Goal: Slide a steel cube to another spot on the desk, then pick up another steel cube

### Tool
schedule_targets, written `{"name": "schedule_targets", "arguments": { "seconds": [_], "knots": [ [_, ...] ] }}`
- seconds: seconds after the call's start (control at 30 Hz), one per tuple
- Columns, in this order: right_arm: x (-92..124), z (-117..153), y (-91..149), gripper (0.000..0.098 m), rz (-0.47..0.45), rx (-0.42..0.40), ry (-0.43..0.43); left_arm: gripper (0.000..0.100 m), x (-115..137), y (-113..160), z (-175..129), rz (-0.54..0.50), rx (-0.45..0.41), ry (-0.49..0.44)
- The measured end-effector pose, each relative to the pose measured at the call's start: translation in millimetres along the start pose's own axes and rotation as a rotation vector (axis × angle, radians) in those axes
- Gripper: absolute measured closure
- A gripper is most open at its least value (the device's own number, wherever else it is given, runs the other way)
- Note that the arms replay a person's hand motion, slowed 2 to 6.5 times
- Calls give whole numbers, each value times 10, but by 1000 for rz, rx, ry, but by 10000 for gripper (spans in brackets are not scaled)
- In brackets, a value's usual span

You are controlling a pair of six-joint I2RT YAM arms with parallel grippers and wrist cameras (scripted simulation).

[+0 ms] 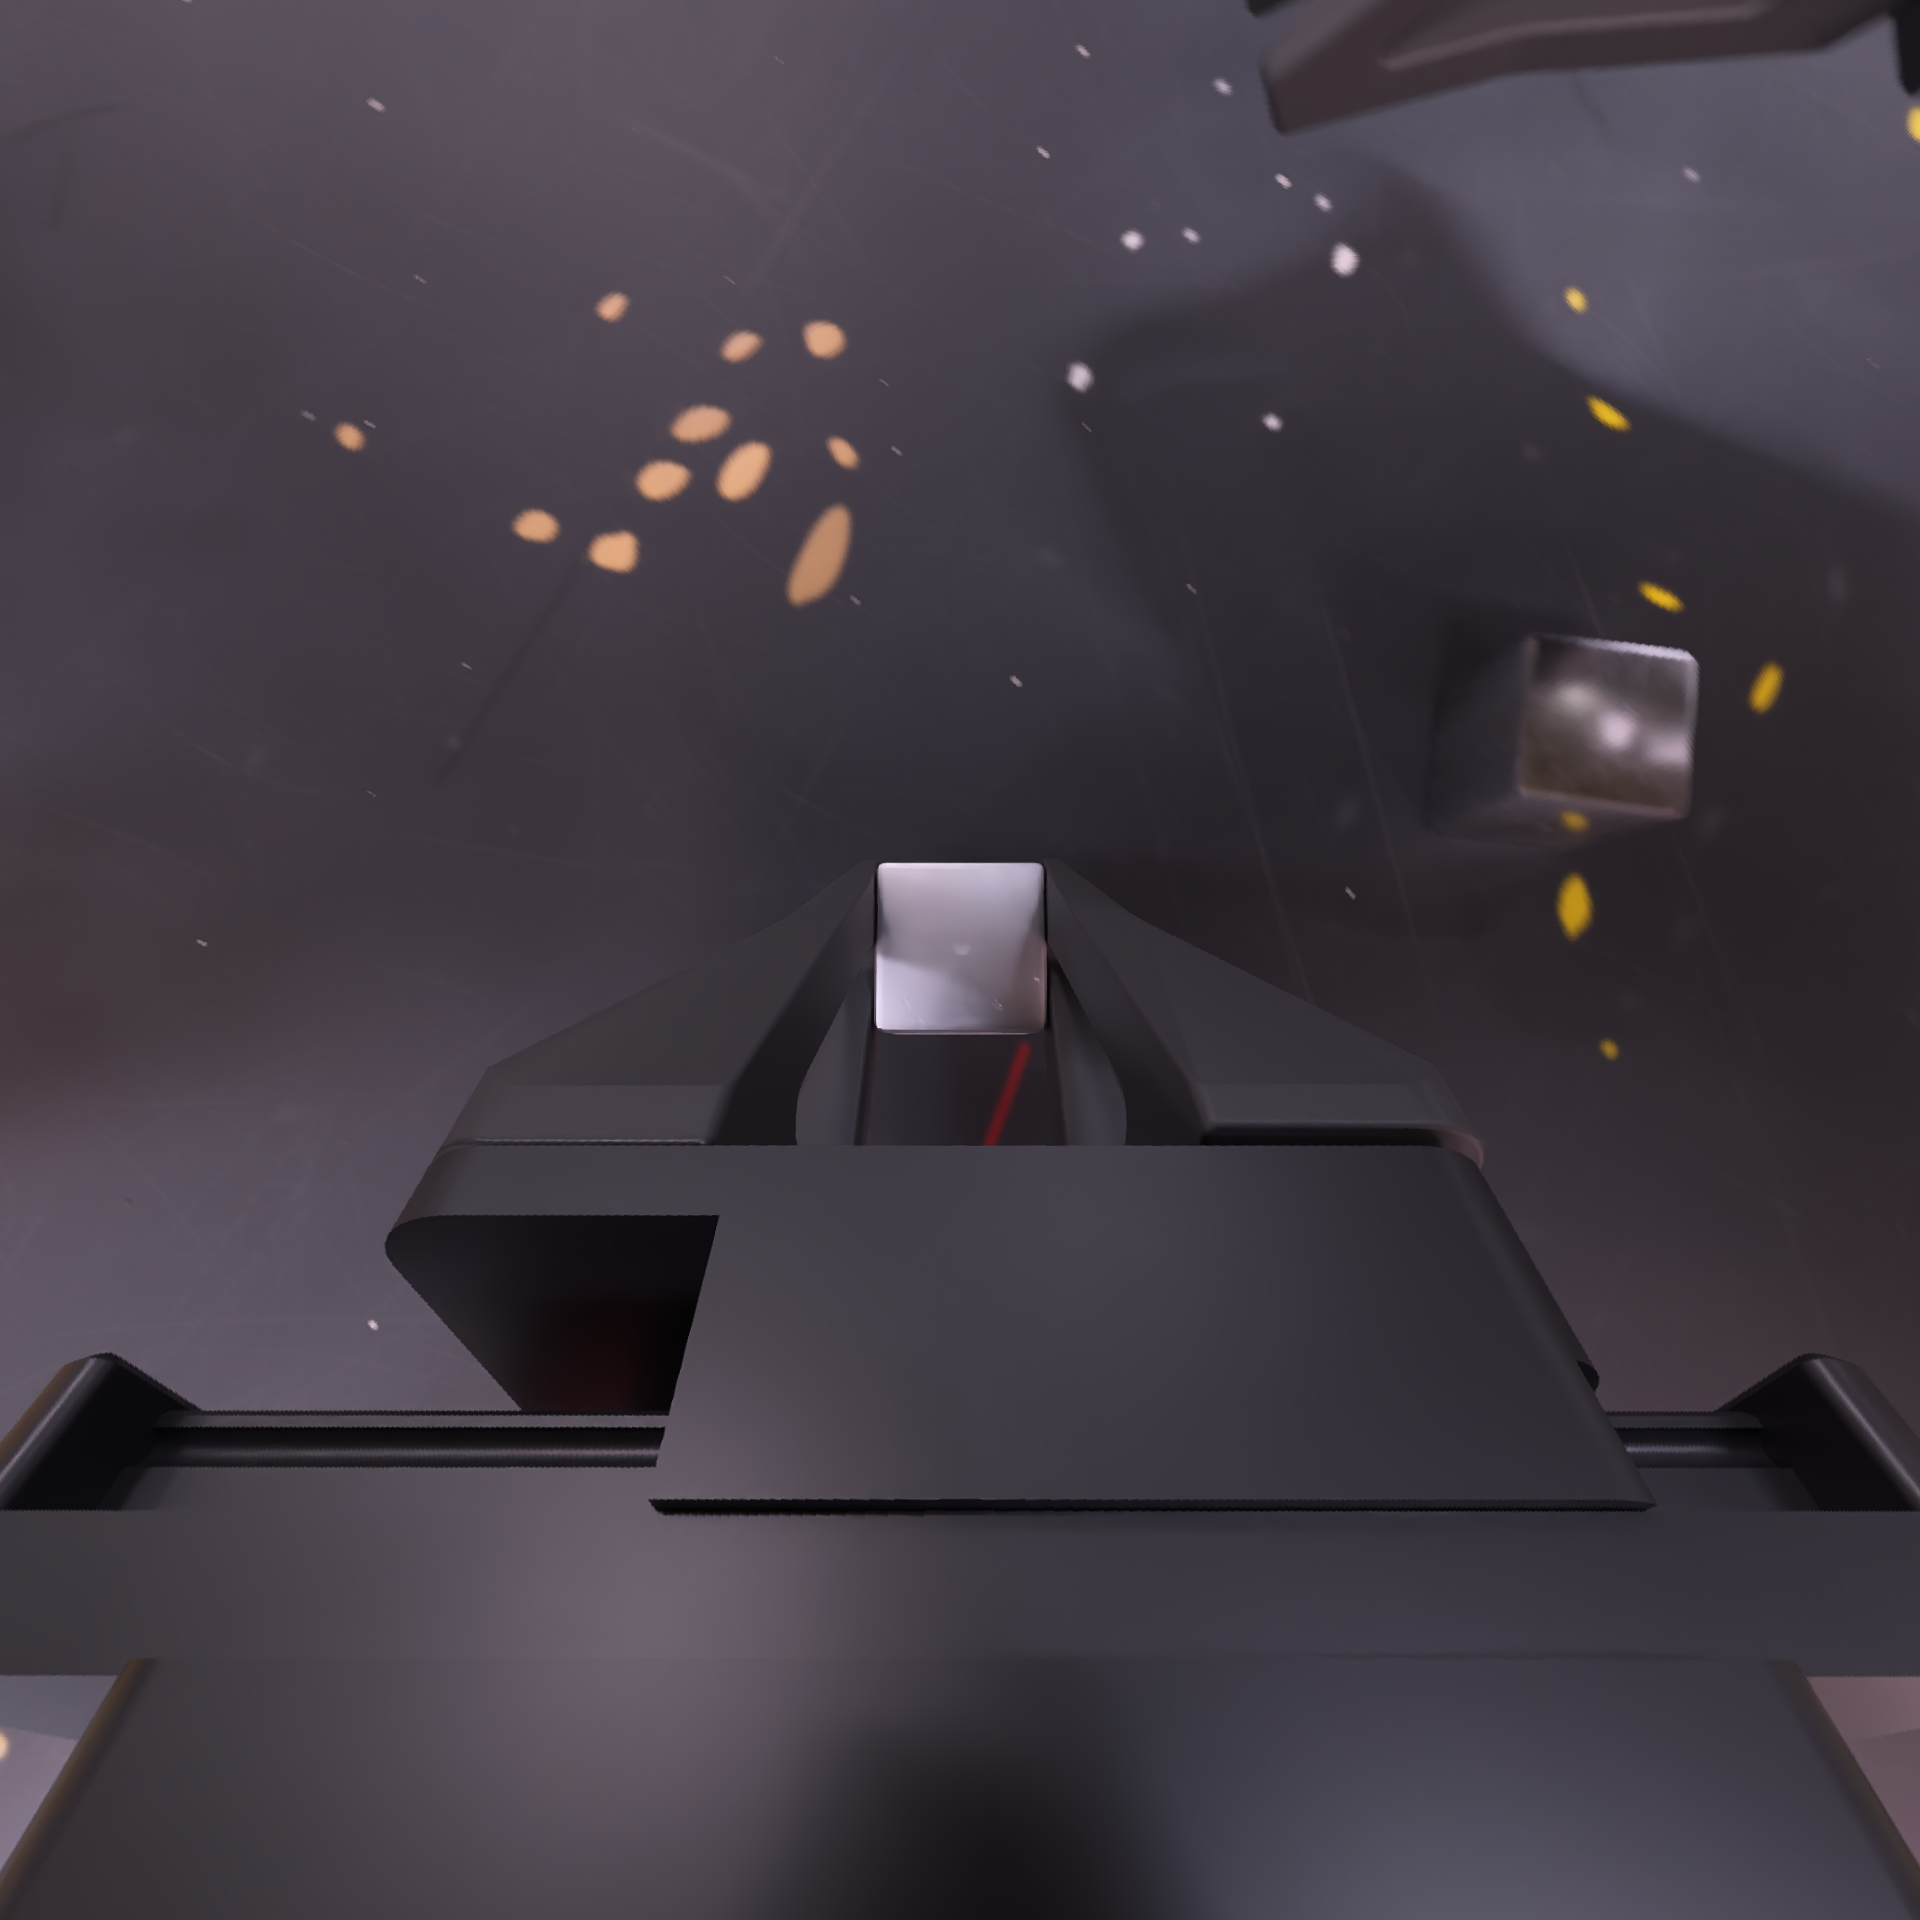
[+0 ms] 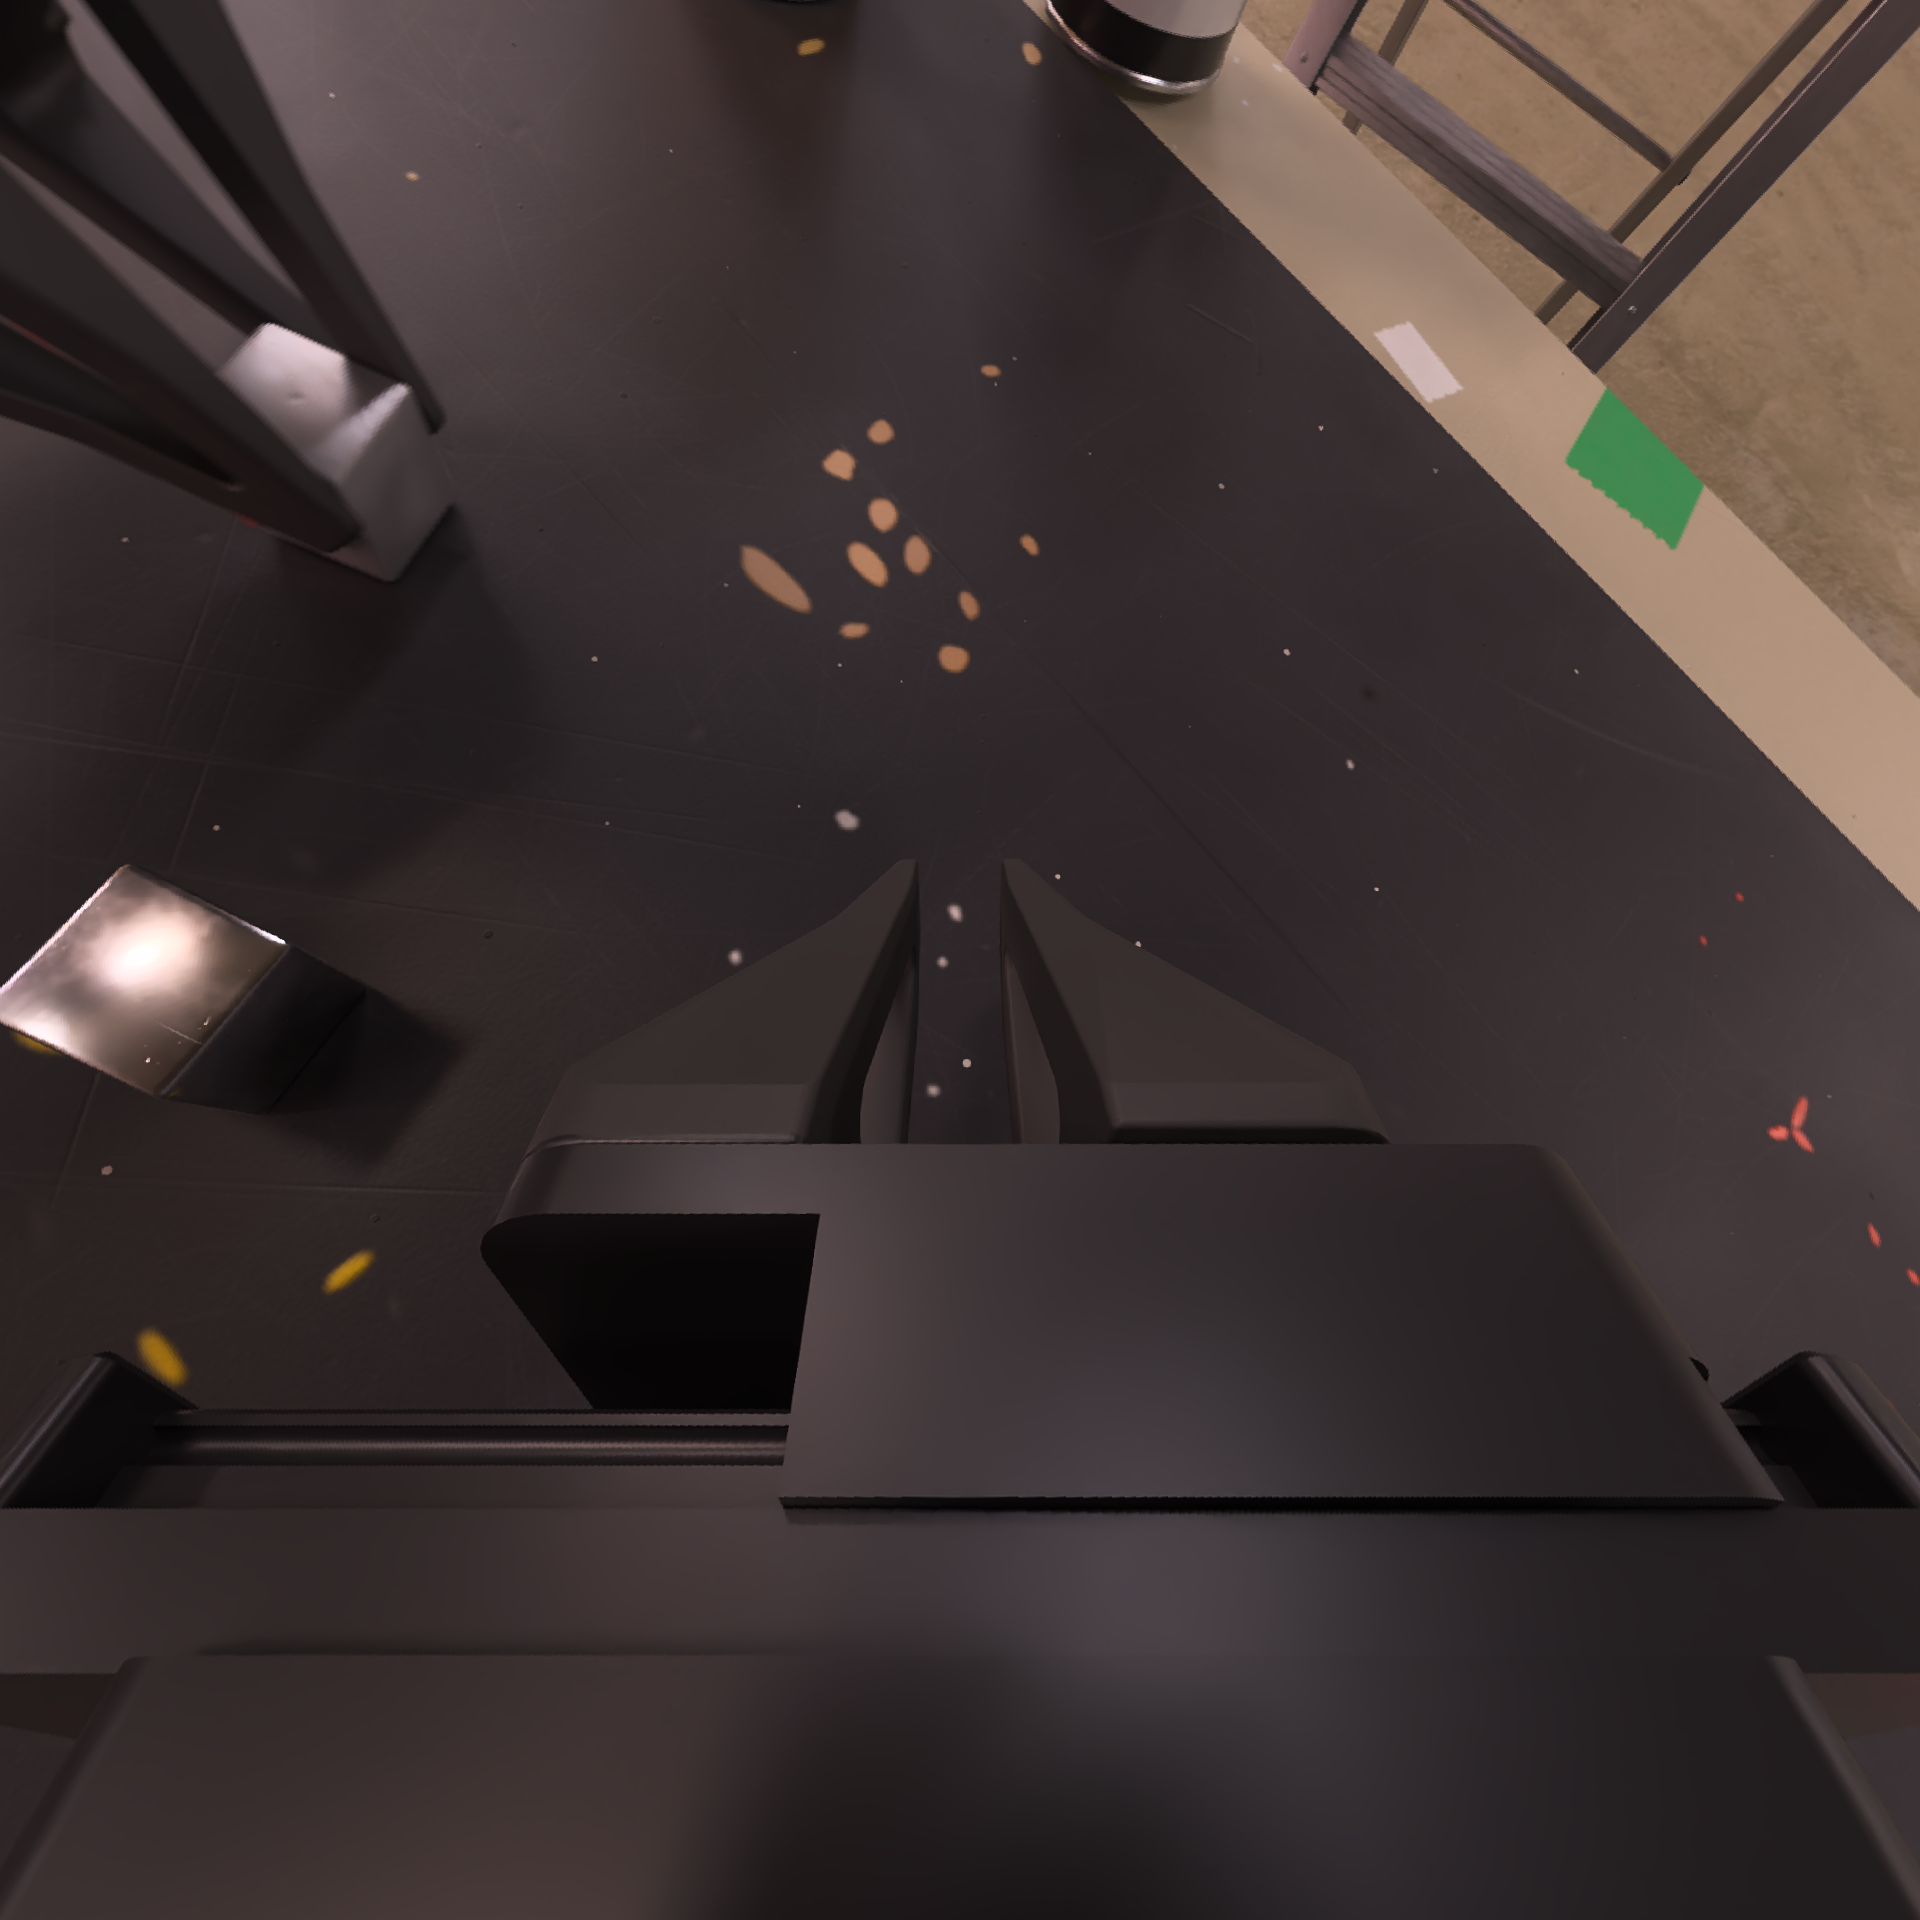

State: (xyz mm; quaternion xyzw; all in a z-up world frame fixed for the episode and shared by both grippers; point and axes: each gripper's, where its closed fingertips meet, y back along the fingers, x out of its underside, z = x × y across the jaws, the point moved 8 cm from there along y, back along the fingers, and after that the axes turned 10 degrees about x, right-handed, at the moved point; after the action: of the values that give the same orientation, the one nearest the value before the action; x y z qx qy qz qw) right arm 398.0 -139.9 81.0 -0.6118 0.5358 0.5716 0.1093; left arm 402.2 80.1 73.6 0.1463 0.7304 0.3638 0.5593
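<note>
My left gripper (image 1: 960, 935) is shut on a bright steel cube (image 1: 960, 945), which sits between its fingertips. In the right wrist view that cube (image 2: 332, 447) shows at the upper left, gripped by the left gripper's fingers (image 2: 208, 343), low over the dark desk (image 2: 1143, 675). I cannot tell whether it touches the desk. A second steel cube (image 1: 1569, 738) rests on the desk to the right of the left gripper. It also shows at the left edge of the right wrist view (image 2: 177, 987). My right gripper (image 2: 960, 873) hovers over bare desk, fingers nearly together with nothing between them.
The desk's beige edge (image 2: 1455, 343) runs diagonally at the right, with a white patch (image 2: 1418, 364) and a green patch (image 2: 1631, 483). A metal frame (image 2: 1538, 187) stands beyond it. A cylindrical base (image 2: 1143, 42) stands at the far edge. Paint specks dot the desk. The right gripper's finger (image 1: 1507, 62) shows top right.
</note>
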Motion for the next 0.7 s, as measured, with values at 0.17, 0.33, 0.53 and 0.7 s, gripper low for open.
{"name": "schedule_targets", "arguments": {
  "seconds": [0.17,0.33,0.53,0.7],
  "knots": [
    [2,0,0,847,1,0,1,750,113,115,-169,42,75,-36],
    [6,2,-1,845,4,4,13,750,204,191,-305,58,106,-83],
    [1,22,-5,835,6,9,32,750,285,214,-443,22,163,-133],
    [2,27,-6,829,6,18,38,751,305,212,-507,11,177,-165]
  ]
}}
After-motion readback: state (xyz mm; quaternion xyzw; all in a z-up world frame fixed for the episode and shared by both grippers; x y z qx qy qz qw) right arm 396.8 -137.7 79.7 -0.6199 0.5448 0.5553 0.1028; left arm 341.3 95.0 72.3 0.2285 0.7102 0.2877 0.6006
